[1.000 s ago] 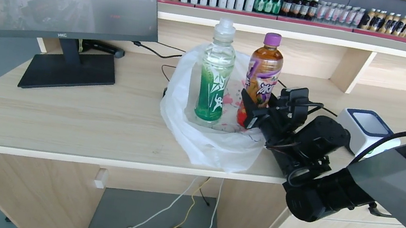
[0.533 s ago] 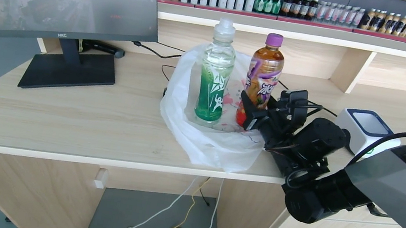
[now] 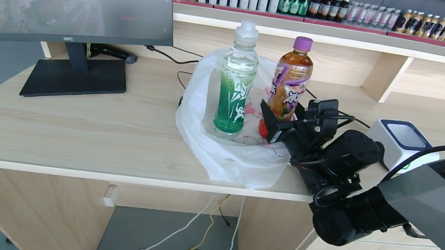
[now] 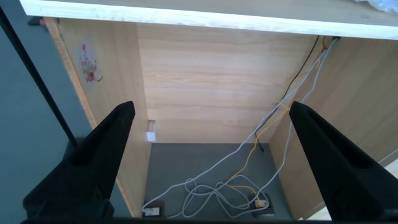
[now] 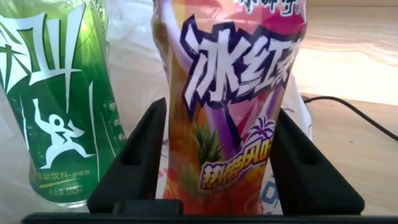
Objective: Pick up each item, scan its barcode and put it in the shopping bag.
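R gripper (image 3: 281, 118): jaws opening around lower sides of tea bottle (image 3: 290, 79), 1 finger per side. Tea bottle tilted slightly over shopping bag (image 3: 226, 157) on counter (image 3: 89, 129); its base was hidden. 2 bottles total: green bottle (image 3: 236, 86) upright just beside, in bag. 1 scanner (image 3: 401, 137) near R arm. R wrist view showed both fingers; head view hid the far one. L gripper (image 4: 211, 121): wide open, empty, above counter level.
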### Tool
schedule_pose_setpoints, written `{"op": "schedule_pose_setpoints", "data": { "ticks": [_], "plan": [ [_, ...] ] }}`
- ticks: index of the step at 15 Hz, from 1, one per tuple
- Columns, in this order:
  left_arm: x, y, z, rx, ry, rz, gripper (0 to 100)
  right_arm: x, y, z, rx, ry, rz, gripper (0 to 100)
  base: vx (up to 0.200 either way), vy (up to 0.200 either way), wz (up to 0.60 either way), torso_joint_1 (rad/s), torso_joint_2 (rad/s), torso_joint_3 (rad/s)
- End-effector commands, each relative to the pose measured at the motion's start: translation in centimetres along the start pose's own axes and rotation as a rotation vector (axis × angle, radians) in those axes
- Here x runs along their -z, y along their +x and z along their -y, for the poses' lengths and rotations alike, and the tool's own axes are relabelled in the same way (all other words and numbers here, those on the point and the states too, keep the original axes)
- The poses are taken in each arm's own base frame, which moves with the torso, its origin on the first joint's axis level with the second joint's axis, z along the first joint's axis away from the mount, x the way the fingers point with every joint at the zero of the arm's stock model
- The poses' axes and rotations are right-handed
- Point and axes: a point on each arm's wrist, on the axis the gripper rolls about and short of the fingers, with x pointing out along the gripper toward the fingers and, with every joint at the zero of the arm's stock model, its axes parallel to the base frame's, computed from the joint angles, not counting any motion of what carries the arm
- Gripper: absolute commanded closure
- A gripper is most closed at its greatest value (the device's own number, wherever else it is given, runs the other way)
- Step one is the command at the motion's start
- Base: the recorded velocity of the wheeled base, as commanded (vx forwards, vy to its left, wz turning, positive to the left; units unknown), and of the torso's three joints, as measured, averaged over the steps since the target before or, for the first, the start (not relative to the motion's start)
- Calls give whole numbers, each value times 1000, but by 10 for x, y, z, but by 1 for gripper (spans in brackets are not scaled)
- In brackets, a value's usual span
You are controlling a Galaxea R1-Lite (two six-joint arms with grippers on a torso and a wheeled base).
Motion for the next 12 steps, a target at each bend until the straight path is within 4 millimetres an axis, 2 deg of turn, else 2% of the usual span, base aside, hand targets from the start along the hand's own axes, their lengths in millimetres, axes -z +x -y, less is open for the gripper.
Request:
{"op": "schedule_pose_setpoints", "data": {
  "ticks": [1,3,6,8,10,12],
  "plan": [
    [0,0,0,-1,-1,0,0,-1,-1,0,3,10,0,0,0,0,0,0,0,0],
    [0,0,0,-1,-1,0,0,2,-11,-3,49,45,-42,0,0,0,0,0,0,0],
    [0,0,0,-1,-1,0,0,-27,-18,-13,23,62,-5,0,0,0,0,0,0,0],
    [0,0,0,-1,-2,0,0,-58,-30,-18,5,76,33,0,0,0,0,0,0,0],
    [0,0,0,-1,-2,0,0,-91,-47,-13,4,81,70,0,0,0,0,0,0,0],
    [0,0,0,-1,-2,0,0,-126,-77,-13,-14,94,102,0,0,0,0,0,0,0]
  ]
}}
